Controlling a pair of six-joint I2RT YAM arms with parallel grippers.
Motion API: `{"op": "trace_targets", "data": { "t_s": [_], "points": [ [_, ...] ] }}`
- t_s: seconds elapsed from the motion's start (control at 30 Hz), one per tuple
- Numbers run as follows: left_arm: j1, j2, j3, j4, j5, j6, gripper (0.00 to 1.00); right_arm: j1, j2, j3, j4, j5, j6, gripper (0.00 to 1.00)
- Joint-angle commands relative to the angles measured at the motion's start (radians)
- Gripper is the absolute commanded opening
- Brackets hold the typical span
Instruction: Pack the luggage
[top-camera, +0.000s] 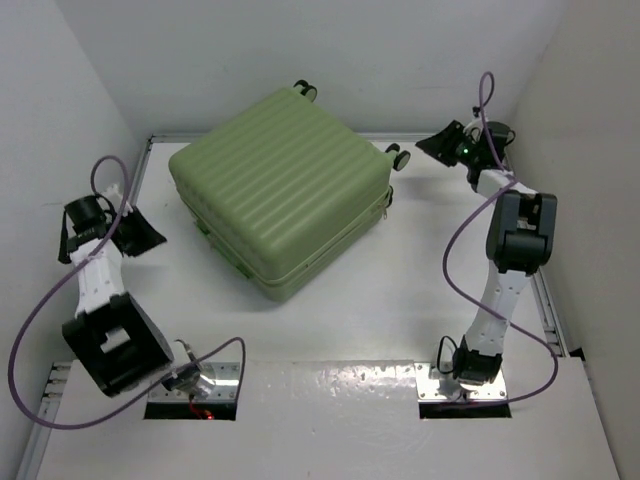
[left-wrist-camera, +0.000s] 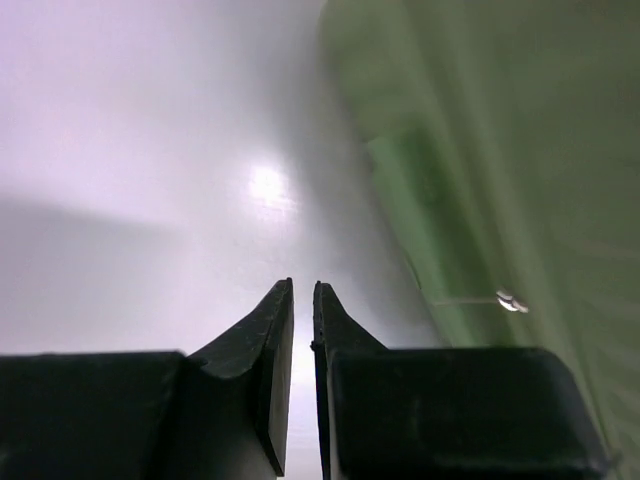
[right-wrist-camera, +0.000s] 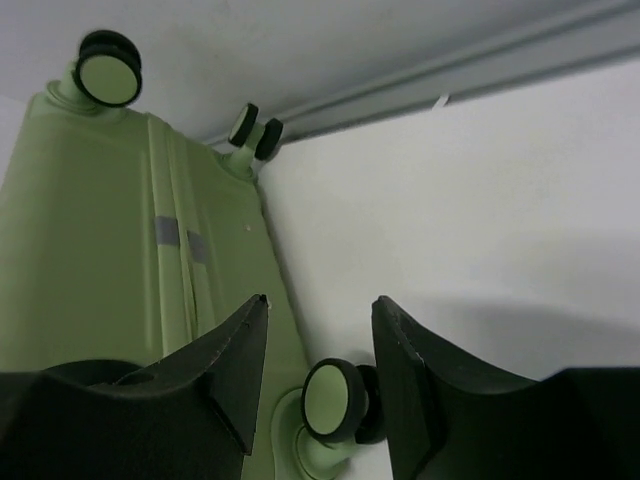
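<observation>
Closed and lying flat on the surface (top-camera: 380, 300): the luggage (top-camera: 285, 190), pale green and ribbed, spread from the centre of the top view toward 11 o'clock, wheels turned to 1 o'clock. No loose items to pack anywhere in view, so probably a matter of working the shell's seam, opening or sealing; hard to judge which.

Left end effector (top-camera: 148, 235) at the case's 9 o'clock, just beside the side wall, fingers nearly together with only a thin slit, clamped on nothing. Right end effector (top-camera: 428, 143) at the case's 2 o'clock, near a corner wheel (right-wrist-camera: 335, 400), fingers apart, gripping nothing.

To do it well:
- Bring the left fingertips level with the seam line before closing in.
- Aim for the small metal tab (left-wrist-camera: 510, 300) glinting at 3 o'clock in the left wrist view, likely a zipper pull.
- Widen the slit just enough for the tab, then pinch squarely.
- Brace the wheel end with the right side to stop any sliding or spinning on the smooth surface.
- Pull along the seam, never away from it.

Hard to make out:
- Green wall in the left wrist view badly blurred, tab's shape unclear.
- Wheel between the right fingers or beyond them: impossible to tell.
- Lining and interior hidden.
- Far side of the case, toward 12 o'clock, out of sight.
</observation>
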Motion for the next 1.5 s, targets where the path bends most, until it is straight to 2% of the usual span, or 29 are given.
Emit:
{"op": "trace_targets", "data": {
  "t_s": [0.0, 0.1, 0.2, 0.37, 0.47, 0.5, 0.67, 0.7, 0.8, 0.87, 0.9, 0.93, 1.0, 1.03, 1.1, 1.13, 1.17, 1.2, 1.23, 1.27, 1.33, 1.37, 1.43, 1.47],
  "points": [
    [0.017, 0.034, -0.078, 0.125, 0.058, -0.267, 0.17, 0.076, 0.067, 0.034, 0.088, -0.015, 0.137, 0.46],
    [0.002, 0.089, -0.144, 0.312, 0.106, -0.357, 0.17, 0.116, 0.138, 0.066, 0.124, -0.048, 0.206, 0.46],
    [-0.062, 0.163, -0.198, 0.490, 0.178, -0.440, 0.17, 0.166, 0.221, 0.083, 0.168, -0.079, 0.223, 0.46],
    [-0.168, 0.334, -0.198, 0.689, 0.207, -0.501, 0.20, 0.241, 0.259, -0.021, 0.283, -0.136, 0.288, 0.46],
    [-0.242, 0.449, -0.157, 0.814, 0.218, -0.566, 0.18, 0.256, 0.223, -0.096, 0.334, -0.153, 0.314, 0.45],
    [-0.287, 0.474, -0.114, 0.891, 0.218, -0.596, 0.18, 0.259, 0.209, -0.169, 0.376, -0.159, 0.317, 0.44],
    [-0.383, 0.644, 0.049, 1.051, 0.191, -0.705, 0.17, 0.261, 0.037, -0.358, 0.453, -0.202, 0.357, 0.42],
    [-0.394, 0.661, 0.070, 1.052, 0.181, -0.719, 0.17, 0.259, 0.016, -0.445, 0.461, -0.215, 0.355, 0.42],
    [-0.406, 0.700, 0.142, 1.069, 0.141, -0.741, 0.17, 0.245, -0.130, -0.542, 0.446, -0.226, 0.319, 0.41],
    [-0.406, 0.689, 0.153, 1.069, 0.105, -0.756, 0.20, 0.212, -0.205, -0.604, 0.365, -0.216, 0.235, 0.41],
    [-0.392, 0.660, 0.128, 1.047, 0.076, -0.756, 0.22, 0.196, -0.219, -0.616, 0.272, -0.199, 0.207, 0.41],
    [-0.377, 0.637, 0.109, 1.047, 0.063, -0.756, 0.27, 0.155, -0.235, -0.619, 0.248, -0.194, 0.137, 0.41],
    [-0.342, 0.550, 0.042, 1.011, 0.034, -0.735, 0.33, 0.088, -0.273, -0.601, 0.157, -0.159, 0.099, 0.41],
    [-0.326, 0.514, 0.019, 0.994, 0.014, -0.735, 0.47, 0.069, -0.279, -0.595, 0.141, -0.151, 0.054, 0.41],
    [-0.294, 0.441, -0.018, 0.911, -0.006, -0.704, 0.55, 0.000, -0.320, -0.575, 0.077, -0.121, 0.018, 0.42],
    [-0.270, 0.363, -0.044, 0.874, -0.033, -0.663, 0.62, -0.017, -0.354, -0.557, 0.023, -0.119, -0.035, 0.42],
    [-0.260, 0.324, -0.054, 0.781, -0.046, -0.634, 0.62, -0.064, -0.391, -0.547, -0.047, -0.108, -0.065, 0.42],
    [-0.260, 0.251, -0.054, 0.732, -0.082, -0.564, 0.58, -0.080, -0.411, -0.518, -0.141, -0.078, -0.161, 0.42],
    [-0.260, 0.250, -0.075, 0.701, -0.092, -0.540, 0.57, -0.113, -0.466, -0.515, -0.181, -0.065, -0.195, 0.42],
    [-0.260, 0.176, -0.097, 0.687, -0.092, -0.526, 0.57, -0.144, -0.524, -0.518, -0.241, -0.061, -0.227, 0.42],
    [-0.283, 0.114, -0.153, 0.656, -0.112, -0.485, 0.56, -0.178, -0.632, -0.536, -0.350, -0.051, -0.415, 0.42],
    [-0.298, 0.082, -0.153, 0.626, -0.136, -0.474, 0.53, -0.183, -0.763, -0.573, -0.385, -0.036, -0.504, 0.42],
    [-0.328, 0.072, -0.178, 0.578, -0.153, -0.465, 0.52, -0.186, -0.854, -0.674, -0.447, -0.024, -0.583, 0.42],
    [-0.338, 0.072, -0.178, 0.567, -0.162, -0.465, 0.49, -0.186, -0.991, -0.700, -0.470, -0.015, -0.678, 0.42]
  ]
}}
